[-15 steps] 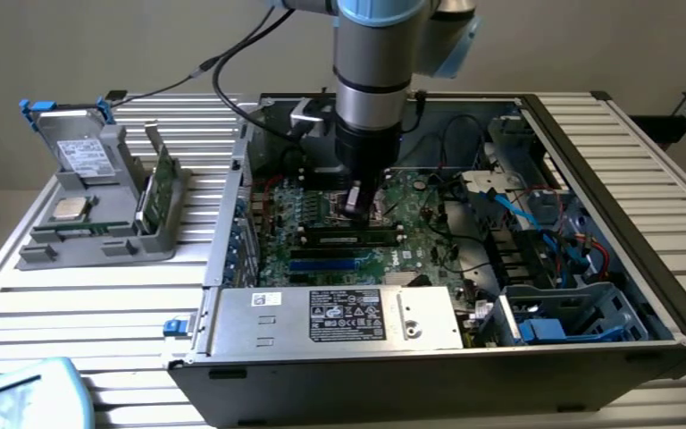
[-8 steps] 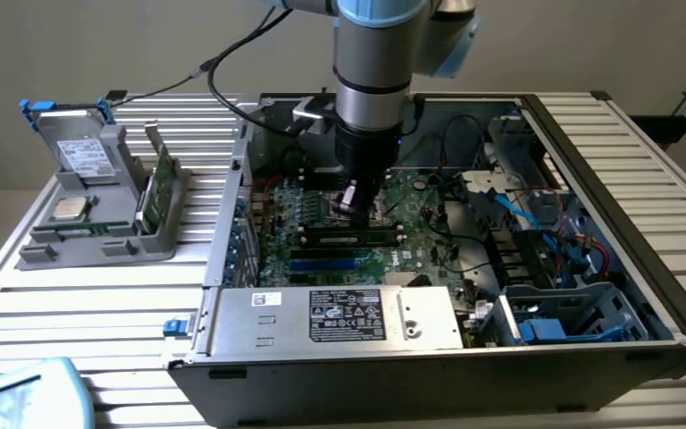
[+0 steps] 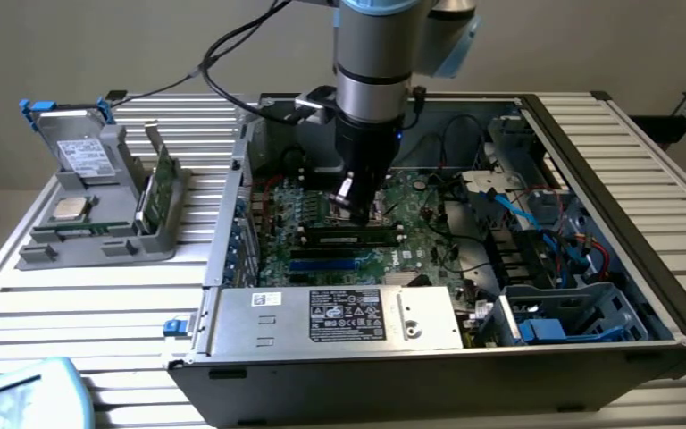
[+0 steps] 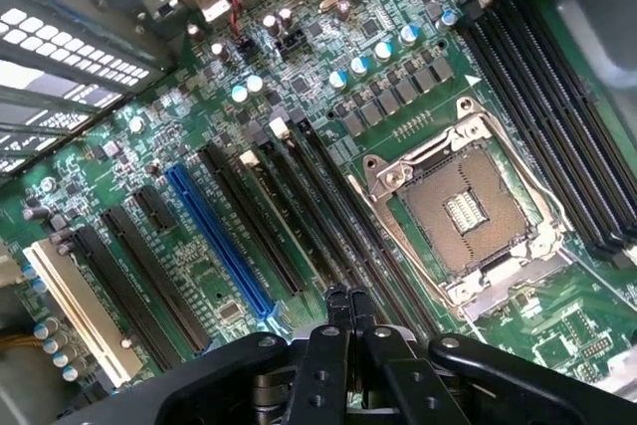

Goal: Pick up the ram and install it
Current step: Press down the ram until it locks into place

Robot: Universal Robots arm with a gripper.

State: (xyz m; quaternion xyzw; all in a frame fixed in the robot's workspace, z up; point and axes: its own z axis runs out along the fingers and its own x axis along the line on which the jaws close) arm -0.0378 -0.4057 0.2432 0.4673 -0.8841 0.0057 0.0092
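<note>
Arm vertical, gripper pointing down, jaws closed, empty

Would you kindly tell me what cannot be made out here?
- Exterior view: whether the ram is fully seated; its clips are too small.
- Exterior view: print on the power supply label; too small.
- Wrist view: ends of the slots, hidden behind the gripper.
</note>
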